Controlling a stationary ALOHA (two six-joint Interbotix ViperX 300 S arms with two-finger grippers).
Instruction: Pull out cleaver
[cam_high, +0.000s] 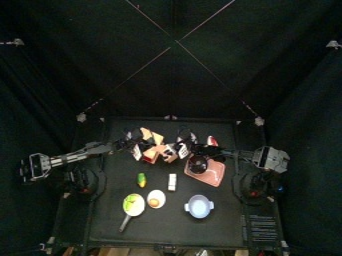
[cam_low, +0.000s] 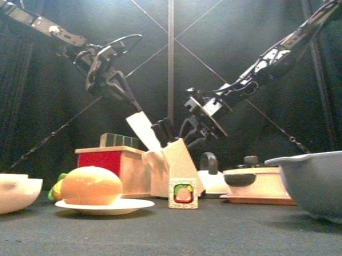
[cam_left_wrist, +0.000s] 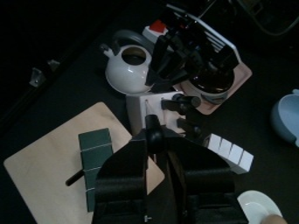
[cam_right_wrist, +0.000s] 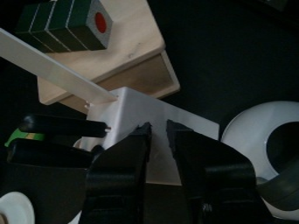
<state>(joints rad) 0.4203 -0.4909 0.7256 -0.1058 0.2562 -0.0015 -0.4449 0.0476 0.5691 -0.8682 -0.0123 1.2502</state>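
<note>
The cleaver has a pale broad blade that rises at a slant out of the white knife block. My left gripper hangs above it, shut on the black handle, and the blade's lower end is still in the block. In the right wrist view the blade runs slantwise into the block. My right gripper comes in from the right, open above the block's top edge. In the left wrist view my left gripper is above the block.
A tan wooden box with green blocks lies beside the knife block. A white kettle and a pot on a pink board stand to the right. A bread roll on a plate, a grey bowl and a small white block are at the front.
</note>
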